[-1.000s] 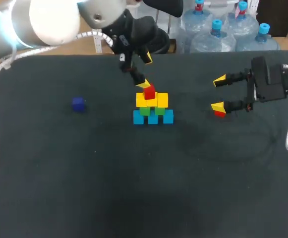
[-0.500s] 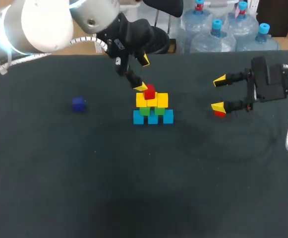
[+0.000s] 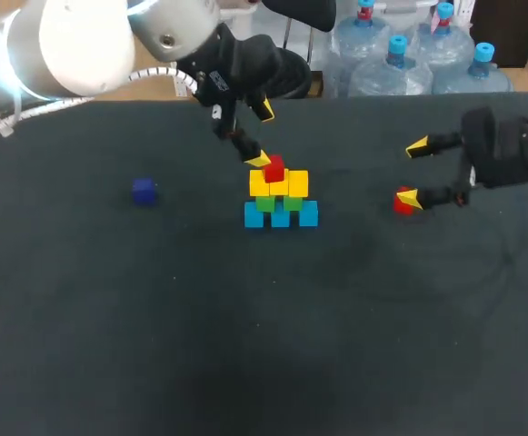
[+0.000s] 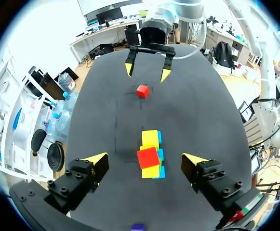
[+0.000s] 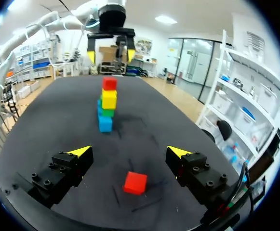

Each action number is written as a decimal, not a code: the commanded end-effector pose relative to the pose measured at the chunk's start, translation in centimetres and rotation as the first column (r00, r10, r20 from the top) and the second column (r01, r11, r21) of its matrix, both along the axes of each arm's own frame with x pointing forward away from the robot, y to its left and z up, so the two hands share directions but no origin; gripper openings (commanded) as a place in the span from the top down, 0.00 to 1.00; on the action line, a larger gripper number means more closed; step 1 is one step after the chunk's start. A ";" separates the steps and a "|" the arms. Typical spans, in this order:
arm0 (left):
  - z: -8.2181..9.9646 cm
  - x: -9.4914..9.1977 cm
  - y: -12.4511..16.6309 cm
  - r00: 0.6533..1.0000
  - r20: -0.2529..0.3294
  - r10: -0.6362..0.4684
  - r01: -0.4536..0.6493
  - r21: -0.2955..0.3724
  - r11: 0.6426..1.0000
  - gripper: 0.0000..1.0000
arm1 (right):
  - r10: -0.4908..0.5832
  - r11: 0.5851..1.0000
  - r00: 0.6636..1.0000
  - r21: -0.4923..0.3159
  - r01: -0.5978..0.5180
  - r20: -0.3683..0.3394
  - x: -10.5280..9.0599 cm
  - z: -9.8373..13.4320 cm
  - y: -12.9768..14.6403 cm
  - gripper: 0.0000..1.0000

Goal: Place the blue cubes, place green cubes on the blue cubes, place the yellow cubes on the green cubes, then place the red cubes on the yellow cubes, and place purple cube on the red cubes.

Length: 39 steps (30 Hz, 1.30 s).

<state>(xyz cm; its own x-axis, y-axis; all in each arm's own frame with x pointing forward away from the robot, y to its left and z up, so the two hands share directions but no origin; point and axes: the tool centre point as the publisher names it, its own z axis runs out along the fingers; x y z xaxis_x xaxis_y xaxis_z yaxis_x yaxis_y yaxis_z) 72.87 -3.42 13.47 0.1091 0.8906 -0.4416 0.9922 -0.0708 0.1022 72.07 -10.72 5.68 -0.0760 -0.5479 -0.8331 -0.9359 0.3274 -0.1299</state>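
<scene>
A stack stands mid-table: blue cubes at the base, then green cubes, yellow cubes and one red cube on top. My left gripper hangs open just behind and above the stack; in the left wrist view the left gripper straddles that red cube without touching it. A second red cube lies on the table to the right. My right gripper is open beside it; in the right wrist view the cube lies under the right gripper. A purple cube sits far left.
The black table has wide bare room in front of the stack. In the right wrist view the stack stands ahead with my left gripper above it.
My right gripper has shifted slightly to the right, uncovering more of the loose red cube. My left arm shifted slightly left at first, then held still above the stack.
</scene>
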 end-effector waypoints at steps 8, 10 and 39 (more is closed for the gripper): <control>0.0 0.0 0.1 1.000 0.001 -0.003 0.003 -0.002 1.000 0.00 | -0.077 0.997 0.997 -0.022 0.077 -0.004 -0.6 -1.5 -2.1 0.00; 0.0 0.0 0.1 1.000 0.001 -0.003 0.003 -0.002 1.000 0.00 | -0.085 0.996 0.996 -0.018 0.085 -0.007 -0.6 -1.9 -2.2 0.00; 0.0 0.0 0.1 1.000 0.001 -0.003 0.003 -0.002 1.000 0.00 | -0.150 0.988 0.987 0.012 0.151 -0.054 0.8 -6.4 -1.4 0.35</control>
<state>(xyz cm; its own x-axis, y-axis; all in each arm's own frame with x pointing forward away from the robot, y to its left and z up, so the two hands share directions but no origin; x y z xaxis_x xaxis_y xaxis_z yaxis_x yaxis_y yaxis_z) 72.87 -3.44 13.48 0.1086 0.8910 -0.4409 0.9923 -0.0704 0.1022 72.66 -12.19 -0.39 -0.2039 -0.5166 -0.8316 -0.8812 0.4669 -0.0740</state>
